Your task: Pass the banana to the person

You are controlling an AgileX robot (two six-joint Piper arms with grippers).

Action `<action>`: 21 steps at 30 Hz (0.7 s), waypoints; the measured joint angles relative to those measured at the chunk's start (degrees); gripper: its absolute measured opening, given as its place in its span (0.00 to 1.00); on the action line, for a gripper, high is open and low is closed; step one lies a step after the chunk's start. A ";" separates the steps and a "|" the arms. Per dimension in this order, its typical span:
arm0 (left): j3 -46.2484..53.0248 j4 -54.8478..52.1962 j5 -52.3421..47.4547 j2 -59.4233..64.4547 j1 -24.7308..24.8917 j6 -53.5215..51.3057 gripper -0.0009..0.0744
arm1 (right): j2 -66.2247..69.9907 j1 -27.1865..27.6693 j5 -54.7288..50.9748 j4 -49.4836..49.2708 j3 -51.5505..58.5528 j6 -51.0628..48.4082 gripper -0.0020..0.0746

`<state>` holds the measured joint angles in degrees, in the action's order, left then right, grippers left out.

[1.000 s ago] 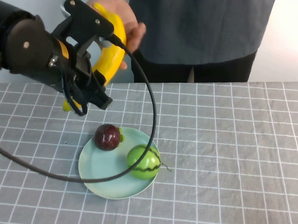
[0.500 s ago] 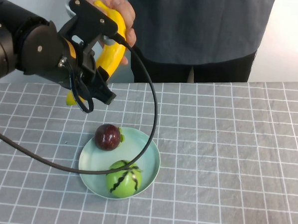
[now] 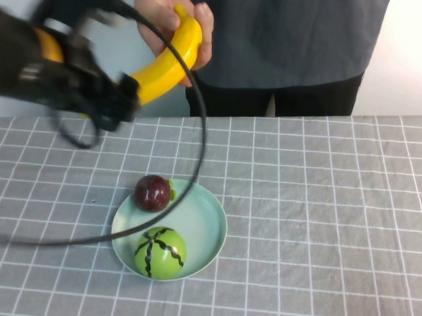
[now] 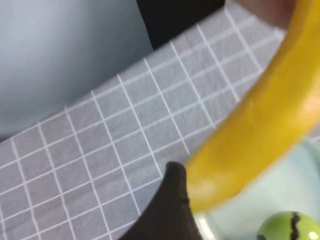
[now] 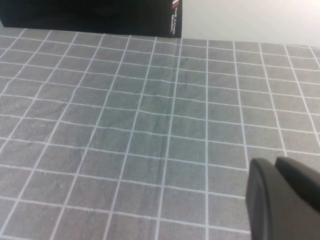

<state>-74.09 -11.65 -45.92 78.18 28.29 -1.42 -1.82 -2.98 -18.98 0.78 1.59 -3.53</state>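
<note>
The banana is bright yellow and curved, and it is held up in the air in the person's hand above the table's far edge. The person stands behind the table in a dark grey shirt. My left gripper is open at the banana's lower end and blurred with motion. In the left wrist view the banana runs close past one dark finger. My right gripper is shut and empty low over the grey cloth; it does not show in the high view.
A pale green plate lies on the checked grey cloth with a round green striped fruit and a dark red round fruit. My left arm's black cable loops over the plate. The person's black trousers show at the far edge.
My left arm has swung left and up, away from the banana. The person's hand has turned the banana flatter and moved it right. The green fruit has rolled to the plate's front.
</note>
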 joint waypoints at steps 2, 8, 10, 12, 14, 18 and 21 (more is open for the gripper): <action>1.28 0.00 -0.90 -5.73 0.00 1.42 0.79 | 0.00 0.00 0.00 0.00 0.00 0.00 0.02; 9.57 -0.48 -3.65 -23.66 0.00 3.86 0.22 | 0.00 0.00 0.00 0.00 0.00 0.00 0.02; 12.79 -0.61 -3.66 -28.90 0.00 4.29 0.11 | 0.00 0.00 0.00 0.00 0.00 0.00 0.02; 16.13 -0.61 -3.76 -34.44 0.00 5.15 0.05 | 0.00 0.00 0.00 0.00 0.00 0.00 0.02; 19.88 -0.74 -3.98 -39.74 0.00 5.96 0.03 | 0.00 0.00 0.00 0.00 0.00 0.00 0.02; 26.59 -0.74 -3.87 -48.90 0.00 9.92 0.01 | 0.00 0.00 0.00 0.00 0.00 0.00 0.02; 31.16 -0.74 -3.79 -54.77 0.00 15.70 0.01 | 0.00 0.00 0.00 0.00 0.00 0.00 0.02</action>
<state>-42.92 -12.39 -49.71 23.40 28.29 14.28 -1.82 -2.98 -18.98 0.78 1.59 -3.53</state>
